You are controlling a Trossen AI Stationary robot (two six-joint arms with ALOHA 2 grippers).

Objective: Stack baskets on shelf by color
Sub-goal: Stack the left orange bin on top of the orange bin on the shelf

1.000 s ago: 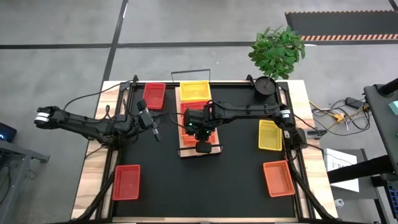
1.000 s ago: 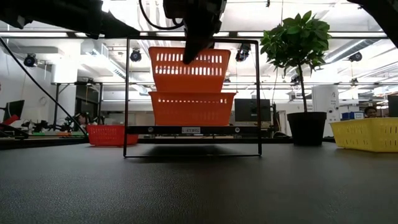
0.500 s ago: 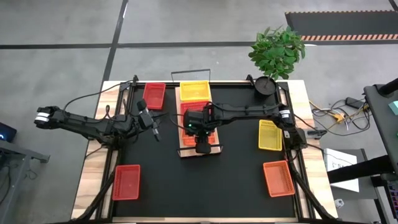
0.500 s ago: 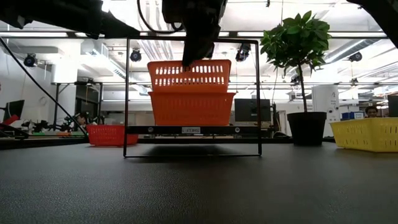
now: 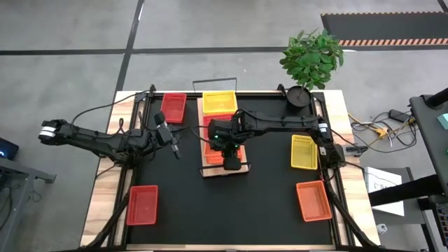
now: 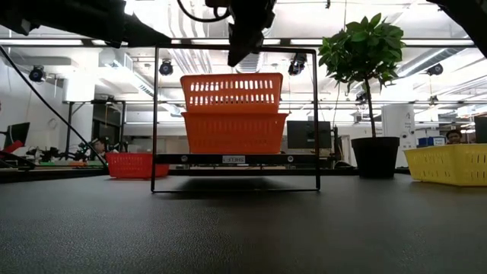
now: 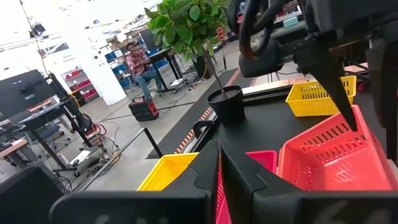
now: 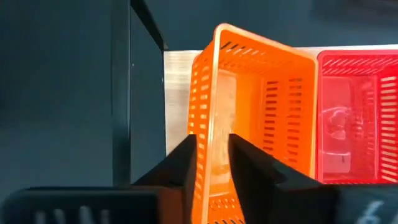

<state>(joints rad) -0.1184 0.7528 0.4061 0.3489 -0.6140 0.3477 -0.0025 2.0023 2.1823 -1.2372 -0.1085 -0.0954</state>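
A: While the right gripper [image 6: 242,47] hangs above the shelf [image 5: 208,168], what is stacked?

B: Item: two orange baskets [image 6: 233,113], nested, at the shelf's near end, seen in the low view. Item: red basket [image 8: 357,118] beside them, mid-shelf. Item: yellow basket [image 5: 219,102] at the far end.

A: Jaws?

B: Right: apart, astride the top orange basket's rim in the wrist view, not clamped on it; in the low view they are clear above it. Left gripper [image 5: 171,145]: idle over the mat left of the shelf; whether its jaws are apart I cannot tell.

A: Outstanding?

B: On the bench: one red [image 5: 173,107] at far left, one red [image 5: 142,204] at near left, one yellow [image 5: 303,151] at right, one orange [image 5: 313,200] at near right. By my judgement, roughly half done; four baskets left to sort.
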